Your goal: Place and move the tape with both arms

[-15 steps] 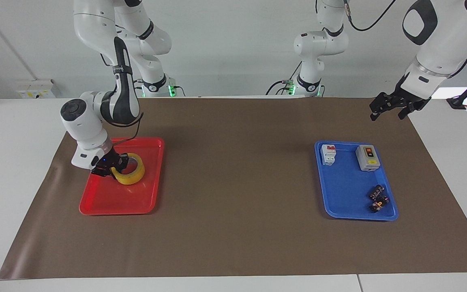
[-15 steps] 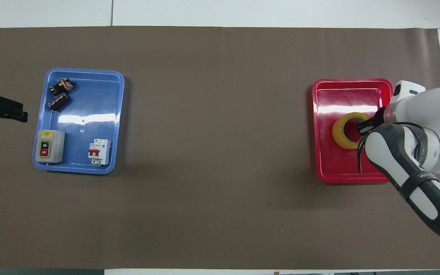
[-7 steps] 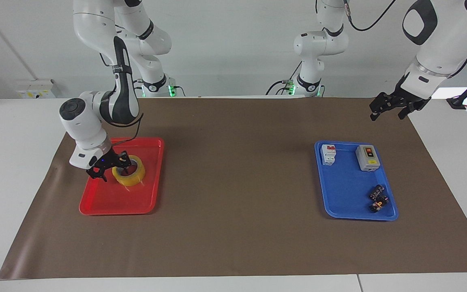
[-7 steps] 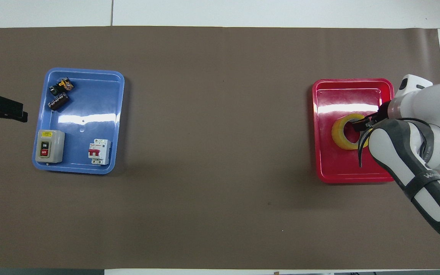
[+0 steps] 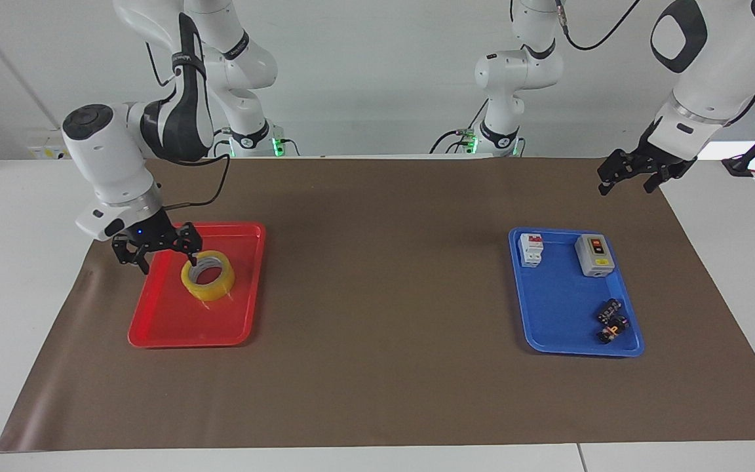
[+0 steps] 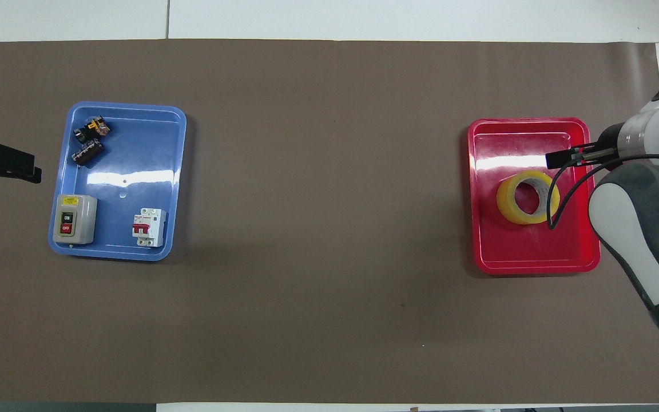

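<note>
The tape (image 5: 207, 276) (image 6: 528, 197), a yellow roll with a pale core, lies flat in the red tray (image 5: 168, 318) (image 6: 535, 252). Nothing touches it. My right gripper (image 5: 168, 263) (image 6: 561, 156) hangs open and empty above the tray, beside the roll and toward the right arm's end of the table. My left gripper (image 5: 625, 189) (image 6: 9, 167) waits open in the air over the brown mat's edge at the left arm's end, holding nothing.
A blue tray (image 5: 561, 314) (image 6: 135, 160) toward the left arm's end holds a grey switch box (image 5: 594, 255) (image 6: 74, 218), a white circuit breaker (image 5: 531, 250) (image 6: 148, 226) and small dark parts (image 5: 611, 319) (image 6: 89, 140). A brown mat (image 5: 384, 295) covers the table.
My right gripper opened, let go of the tape and rose away from it. The roll dropped from tilted to flat in the red tray. The left arm stayed still.
</note>
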Tool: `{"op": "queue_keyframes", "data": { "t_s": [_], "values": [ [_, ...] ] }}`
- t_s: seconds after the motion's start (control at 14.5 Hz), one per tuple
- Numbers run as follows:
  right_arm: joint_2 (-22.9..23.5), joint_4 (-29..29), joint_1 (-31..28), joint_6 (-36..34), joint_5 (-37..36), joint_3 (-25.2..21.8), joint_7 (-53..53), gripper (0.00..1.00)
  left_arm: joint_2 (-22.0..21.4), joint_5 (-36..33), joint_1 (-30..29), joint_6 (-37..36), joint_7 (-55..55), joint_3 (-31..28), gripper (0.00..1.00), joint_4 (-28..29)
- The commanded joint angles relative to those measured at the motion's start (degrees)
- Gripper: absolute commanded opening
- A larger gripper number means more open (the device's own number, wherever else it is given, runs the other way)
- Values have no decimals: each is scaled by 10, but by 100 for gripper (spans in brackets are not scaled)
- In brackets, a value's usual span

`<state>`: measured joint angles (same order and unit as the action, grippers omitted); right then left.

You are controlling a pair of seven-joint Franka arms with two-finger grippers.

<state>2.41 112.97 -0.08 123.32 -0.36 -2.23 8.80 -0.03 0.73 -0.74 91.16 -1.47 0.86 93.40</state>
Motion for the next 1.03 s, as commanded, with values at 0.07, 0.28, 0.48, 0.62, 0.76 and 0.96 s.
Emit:
{"op": "queue_keyframes", "data": {
  "t_s": [0.07,0.28,0.48,0.62,0.76,0.96],
  "values": [
    [-30,-78,7,-137,-20,3,-92,100,-13,-2,-1,-1,-9,-2,100,10],
    [-32,-165,3,-245,-10,1,-130,100,-13,-2,-1,-1,-9,-2,100,10],
    [-27,-240,0,-362,-7,-1,-183,100,-13,-2,-1,-1,-9,-2,100,10],
    [-26,-245,-1,-381,-6,-1,-197,100,-12,-2,-1,-1,-9,-2,100,10],
    [-38,-221,7,-379,-6,-5,-193,100,-13,-2,-1,-1,-9,-2,100,10],
    [-39,-217,21,-377,-14,-13,-177,100,-13,-2,-1,-1,-9,-2,100,10]
  ]
}}
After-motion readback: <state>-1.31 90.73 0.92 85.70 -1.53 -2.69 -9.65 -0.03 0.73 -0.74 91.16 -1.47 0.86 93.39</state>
